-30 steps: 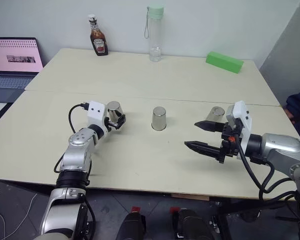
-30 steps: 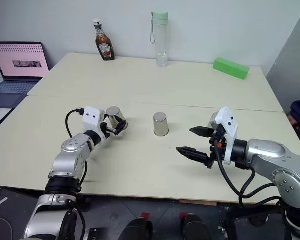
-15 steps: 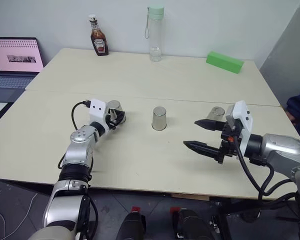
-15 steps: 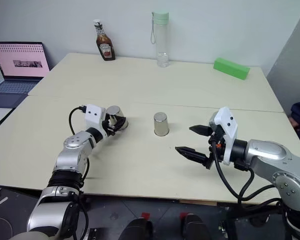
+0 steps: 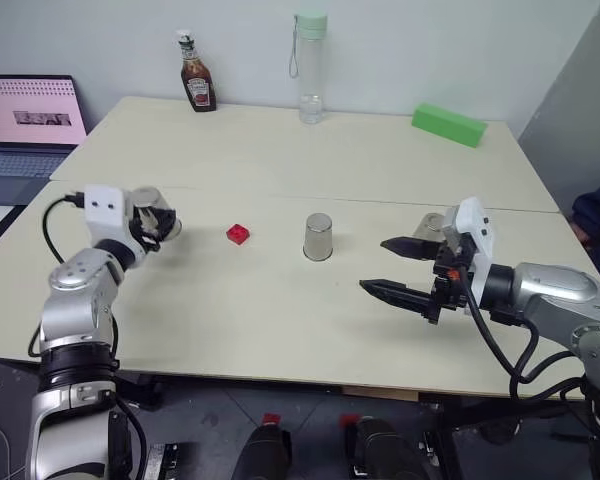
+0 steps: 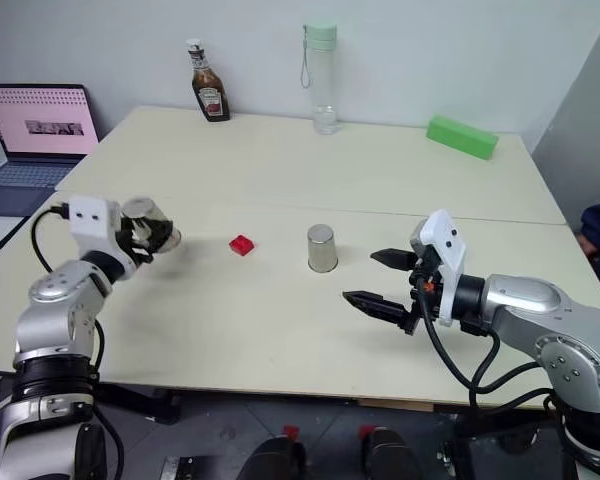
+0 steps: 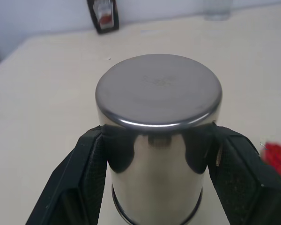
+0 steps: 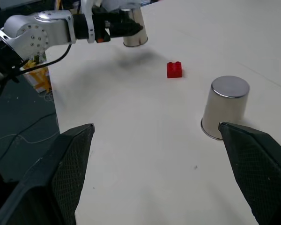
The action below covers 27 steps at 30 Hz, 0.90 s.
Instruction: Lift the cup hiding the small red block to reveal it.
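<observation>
- Cup [image 5: 152,212] clamped between the two black fingers [image 7: 82,176] of the left gripper [image 5: 156,222], at the left of the head view, lifted clear of the table [image 5: 280,320] (upside down, flat bottom up).
- Small red block [image 5: 238,234] uncovered on the table, left of centre, between the lifted cup and the middle cup [image 5: 318,237]; apart from both.
- Middle cup upside down at the centre of the table.
- Third cup [image 5: 432,228] right of centre, partly hidden behind the right gripper [image 5: 386,266].
- Right gripper spread wide, holding nothing, hovering above the table at the right.
- Ketchup bottle [image 5: 196,72], clear water bottle [image 5: 310,68] and green block [image 5: 449,124] along the top; laptop [image 5: 30,112] at upper left.
</observation>
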### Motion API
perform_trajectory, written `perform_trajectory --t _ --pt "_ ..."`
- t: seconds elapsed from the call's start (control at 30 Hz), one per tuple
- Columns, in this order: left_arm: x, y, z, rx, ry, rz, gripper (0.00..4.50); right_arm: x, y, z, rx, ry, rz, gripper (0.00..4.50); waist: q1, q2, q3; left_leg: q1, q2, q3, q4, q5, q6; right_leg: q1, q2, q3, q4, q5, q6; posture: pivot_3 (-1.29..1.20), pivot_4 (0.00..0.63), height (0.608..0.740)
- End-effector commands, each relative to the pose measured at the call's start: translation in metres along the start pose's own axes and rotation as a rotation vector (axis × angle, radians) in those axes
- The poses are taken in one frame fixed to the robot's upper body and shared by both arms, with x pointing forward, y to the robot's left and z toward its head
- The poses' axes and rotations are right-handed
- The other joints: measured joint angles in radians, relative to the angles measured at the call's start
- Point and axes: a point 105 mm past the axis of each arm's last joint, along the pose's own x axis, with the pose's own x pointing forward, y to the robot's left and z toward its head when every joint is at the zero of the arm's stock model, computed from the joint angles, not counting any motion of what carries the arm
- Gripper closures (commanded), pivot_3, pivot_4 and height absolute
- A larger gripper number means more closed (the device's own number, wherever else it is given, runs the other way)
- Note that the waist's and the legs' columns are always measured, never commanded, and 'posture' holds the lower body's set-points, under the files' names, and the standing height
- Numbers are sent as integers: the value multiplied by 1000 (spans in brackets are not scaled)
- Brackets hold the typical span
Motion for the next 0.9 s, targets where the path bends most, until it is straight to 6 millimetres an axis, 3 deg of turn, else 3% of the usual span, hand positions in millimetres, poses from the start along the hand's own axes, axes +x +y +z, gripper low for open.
perform_trajectory --t 0.03,0.1,0.27,0.37,0.47,0.57,0.73,0.9 --pt "5 2 3 1 -33 -10 1721 0 0 12 -50 -42 13 0 3 0 0 0 0 0 0 0 0 0 0 0 0 0 1 0 150 740" --pt "7 4 -4 -12 -23 -15 1026 1 0 12 -50 -42 17 0 4 0 0 0 0 0 1 0 0 0 0 0 0 1 1 0 150 740" --pt "7 8 -5 -4 -21 -32 23 0 1 12 -49 -39 19 0 5 0 0 0 0 1 1 0 0 0 0 1 0 1 -1 0 150 740" --pt "1 10 2 16 -18 -49 23 -2 1 11 -49 -35 18 0 5 0 0 0 0 1 1 0 0 0 0 1 0 3 -3 0 150 740" --pt "-21 16 16 72 19 -102 23 -3 1 10 -46 -29 15 0 0 0 0 -1 1 1 0 0 0 0 0 0 -1 3 -3 0 150 740" --pt "-60 24 20 153 149 -184 23 -6 0 7 -30 -21 7 0 -19 0 0 0 2 1 -1 0 0 -1 0 1 -1 3 -4 0 150 740" --pt "-116 17 41 157 260 -334 23 -15 -2 1 -6 -1 3 0 -20 0 0 2 1 3 -7 0 0 -2 -2 0 -2 0 -6 0 150 740" --pt "-130 0 49 130 265 -414 23 -14 -4 -1 -3 4 27 0 -7 1 1 2 1 2 -8 0 0 -1 -4 -3 -2 -6 -7 0 150 740"
